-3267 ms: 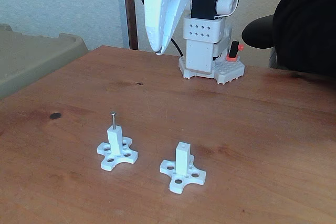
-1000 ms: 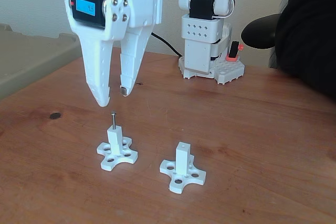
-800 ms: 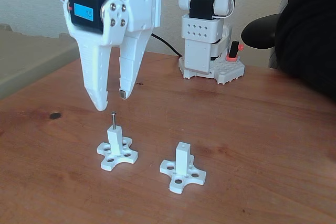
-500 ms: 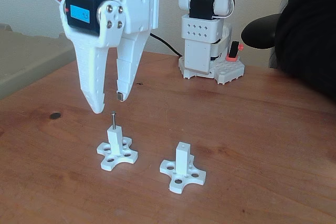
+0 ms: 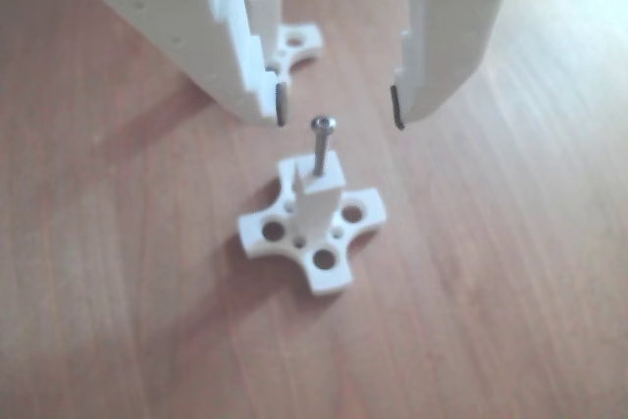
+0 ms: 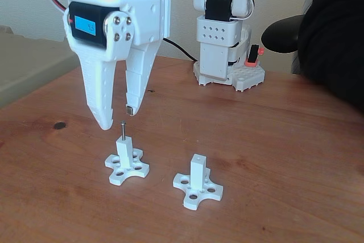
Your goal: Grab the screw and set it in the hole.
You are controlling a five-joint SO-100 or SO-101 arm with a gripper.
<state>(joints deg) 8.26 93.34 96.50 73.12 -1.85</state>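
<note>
Screw [image 6: 122, 130] stands upright in left post's [image 6: 125, 152] top, fixed view. Pincer [image 6: 117, 118] points down just above it, fingers spread either side of the head, holding nothing.

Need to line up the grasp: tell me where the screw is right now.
In the fixed view the screw stands upright in the left white post, just below the open gripper, left of the empty post.
</note>
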